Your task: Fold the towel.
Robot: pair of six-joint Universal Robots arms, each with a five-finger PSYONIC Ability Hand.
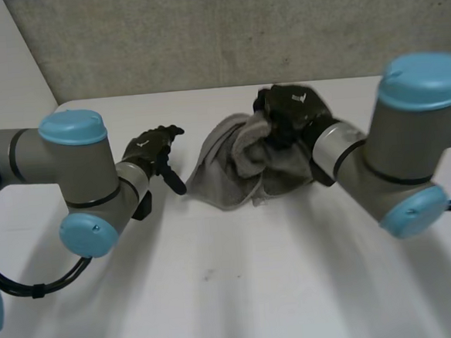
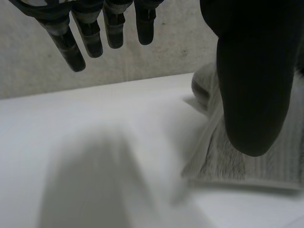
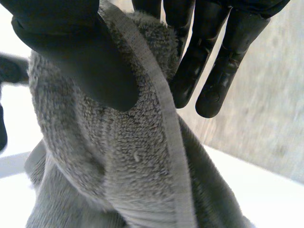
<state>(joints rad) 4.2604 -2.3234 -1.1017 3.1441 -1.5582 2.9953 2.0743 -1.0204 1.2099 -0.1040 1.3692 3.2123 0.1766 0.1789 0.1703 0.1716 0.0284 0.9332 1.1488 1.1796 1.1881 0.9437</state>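
A grey towel (image 1: 233, 164) lies bunched up at the middle of the white table (image 1: 219, 293), its upper part lifted. My right hand (image 1: 291, 110) holds that raised part from the right. In the right wrist view the towel's hemmed edge (image 3: 166, 123) runs between the thumb (image 3: 90, 61) and the fingers (image 3: 213, 71), which pinch it. My left hand (image 1: 153, 147) hovers just left of the towel, apart from it, with its fingers (image 2: 80, 42) straight and spread. The towel's near corner (image 2: 223, 161) lies flat under its thumb (image 2: 251, 85).
A grey wall (image 1: 200, 31) stands behind the table's far edge. Bare tabletop extends in front of the towel and to the left of my left hand.
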